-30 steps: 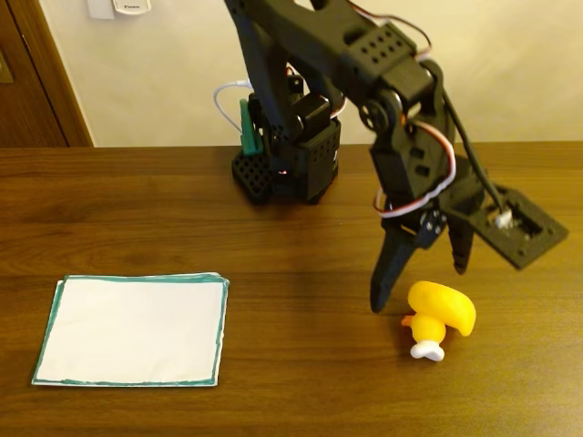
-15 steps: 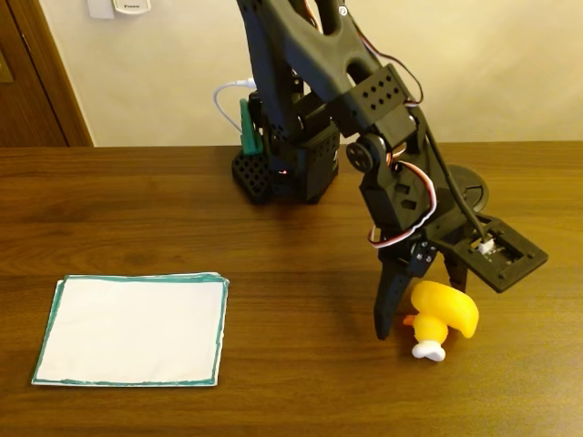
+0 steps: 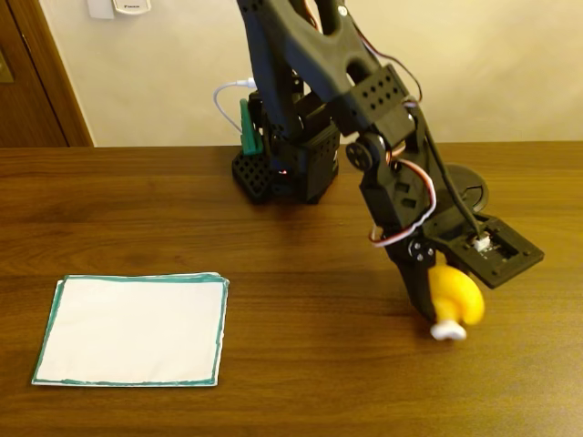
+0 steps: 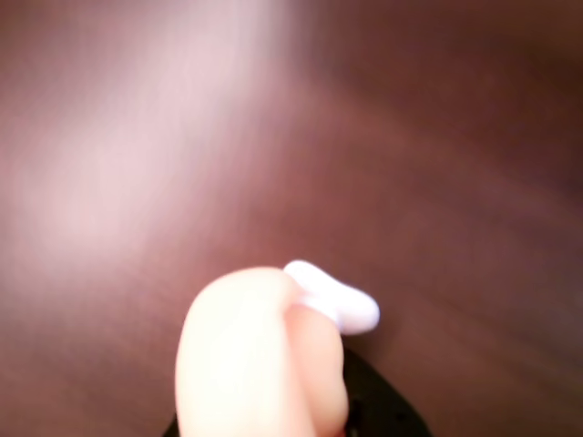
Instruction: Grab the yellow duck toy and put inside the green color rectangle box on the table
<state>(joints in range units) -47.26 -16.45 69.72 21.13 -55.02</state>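
Fixed view shows the gripper (image 3: 435, 309) clenched on the duck (image 3: 457, 293) at the table's (image 3: 301, 273) right, while the box (image 3: 132, 330) lies well apart to the left.

No readable text anywhere (faint, illegible lettering on the white wall plate (image 3: 116, 7)).

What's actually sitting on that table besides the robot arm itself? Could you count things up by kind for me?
Yellow duck toy: 1, at the gripper
White paper sheet with a green border: 1
Round dark grommet cap set in the tabletop: 1
Total: 3
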